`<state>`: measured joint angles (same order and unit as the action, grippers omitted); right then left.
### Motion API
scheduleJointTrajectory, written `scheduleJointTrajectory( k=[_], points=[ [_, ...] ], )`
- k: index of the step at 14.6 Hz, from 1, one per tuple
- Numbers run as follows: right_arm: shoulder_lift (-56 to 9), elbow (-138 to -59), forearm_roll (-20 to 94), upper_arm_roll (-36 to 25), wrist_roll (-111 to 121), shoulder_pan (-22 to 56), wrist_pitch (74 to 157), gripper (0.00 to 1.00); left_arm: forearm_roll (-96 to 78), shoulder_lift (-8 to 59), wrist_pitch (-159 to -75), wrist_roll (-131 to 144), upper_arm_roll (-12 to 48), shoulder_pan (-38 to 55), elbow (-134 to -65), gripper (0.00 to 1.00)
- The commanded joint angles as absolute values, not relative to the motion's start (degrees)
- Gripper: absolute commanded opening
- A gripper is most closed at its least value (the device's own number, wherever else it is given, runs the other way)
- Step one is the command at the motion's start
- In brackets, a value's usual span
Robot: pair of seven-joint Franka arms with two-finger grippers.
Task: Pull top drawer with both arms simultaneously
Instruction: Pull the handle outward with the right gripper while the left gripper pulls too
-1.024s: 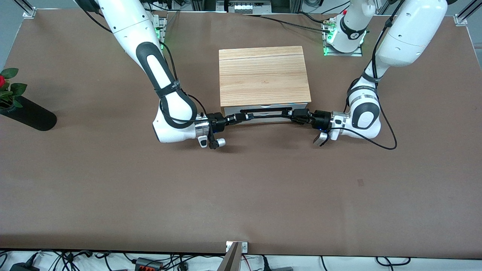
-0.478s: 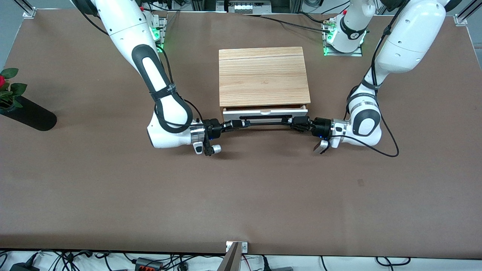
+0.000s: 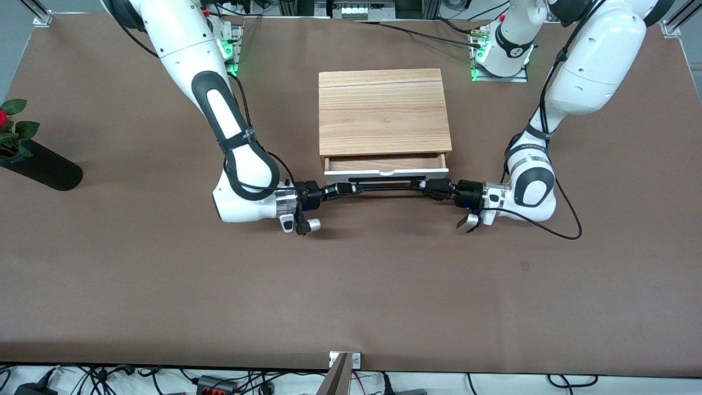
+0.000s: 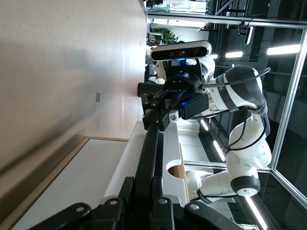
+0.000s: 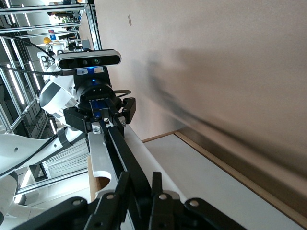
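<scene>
While the brown table (image 3: 137, 285) carries everything, the biggest things on it are the two white arms, which both reach in low to the front of the cabinet (image 3: 384, 112). The right arm (image 3: 219, 109) comes from its base at the right arm's end of the table, and the left arm (image 3: 576, 71) comes from the base at the left arm's end. The cabinet stands in the middle of the table, between the two bases. Its top drawer (image 3: 385, 171) sticks out a little toward the front camera, so a strip of reddish wood inside shows under the top board. On the white front panel of the drawer sits a long black handle (image 3: 386, 179). The right gripper (image 3: 344, 188) is clenched on the end of the handle at the right arm's side. The left gripper (image 3: 430, 185) is clenched on the other end. In both wrist views the jaws close tight around the bar, and each view shows the other gripper at the handle's farther end.
</scene>
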<state>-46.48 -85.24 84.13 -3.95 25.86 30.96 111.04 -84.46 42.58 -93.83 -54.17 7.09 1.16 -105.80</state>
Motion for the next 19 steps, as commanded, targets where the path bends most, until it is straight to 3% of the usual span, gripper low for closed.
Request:
scheduleJointTrajectory(
  k=[1,19],
  points=[
    [-46.58,-84.29,82.71,-4.22,24.08,29.71,110.30,0.04,-85.08,45.44,-95.27,-51.86,6.33,0.88,-101.34,0.01],
    [-49.75,-80.24,82.44,-5.01,23.99,29.09,111.88,0.04,-84.99,52.11,-95.27,-42.10,6.33,0.00,-87.72,0.01]
  ],
)
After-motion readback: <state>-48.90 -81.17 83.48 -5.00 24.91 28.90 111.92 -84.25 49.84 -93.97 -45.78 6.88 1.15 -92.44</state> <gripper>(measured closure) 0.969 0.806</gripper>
